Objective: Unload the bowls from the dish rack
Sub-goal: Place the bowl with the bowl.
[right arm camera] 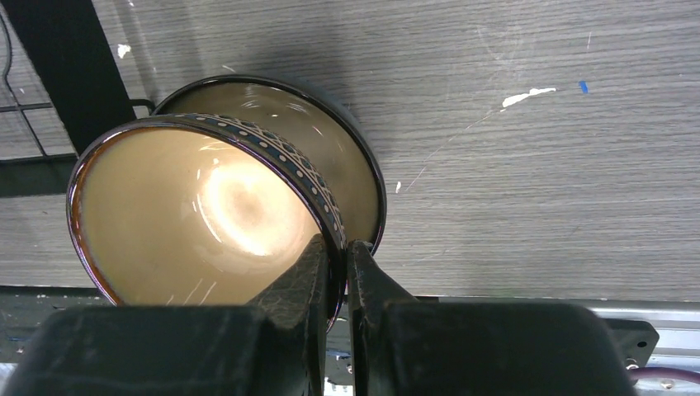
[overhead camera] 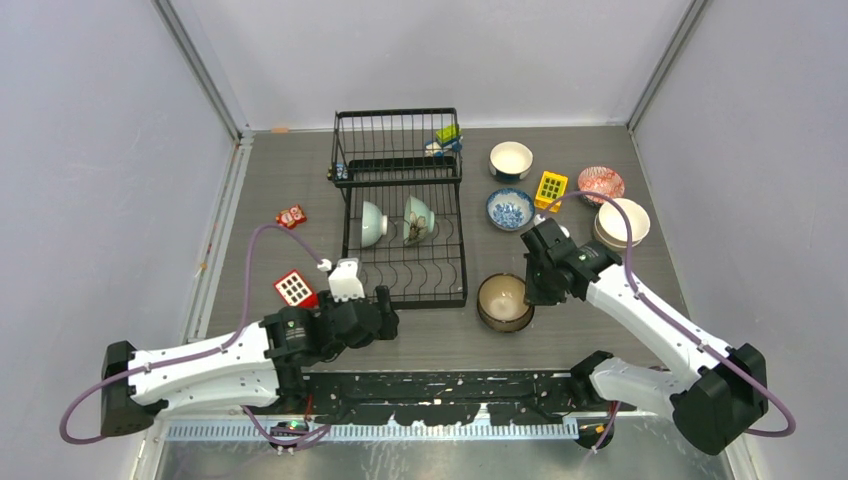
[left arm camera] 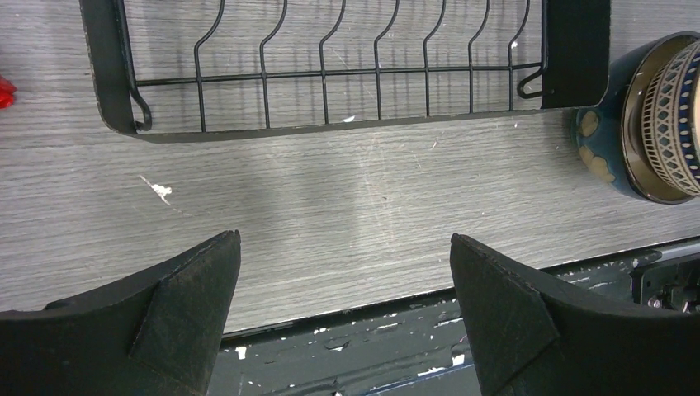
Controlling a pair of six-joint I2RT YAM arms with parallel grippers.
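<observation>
The black wire dish rack (overhead camera: 405, 303) stands mid-table with a patterned bowl (overhead camera: 372, 223) and a pale green bowl (overhead camera: 418, 220) upright in its tines. My right gripper (overhead camera: 530, 288) is shut on the rim of a brown bowl with a patterned band (right arm camera: 190, 214), holding it tilted in a second brown bowl (right arm camera: 347, 157) that sits on the table right of the rack (overhead camera: 503, 300). The right gripper (right arm camera: 340, 256) pinches that rim tightly. My left gripper (overhead camera: 386, 318) is open and empty at the rack's front edge (left arm camera: 330, 124); its jaws (left arm camera: 345, 272) stand wide apart.
On the table right of the rack are a white bowl (overhead camera: 511, 158), a blue-and-white bowl (overhead camera: 510, 209), a red-patterned bowl (overhead camera: 600, 183) and stacked cream bowls (overhead camera: 622, 222). A yellow block (overhead camera: 551, 187) lies among them. Red blocks (overhead camera: 296, 288) lie left of the rack.
</observation>
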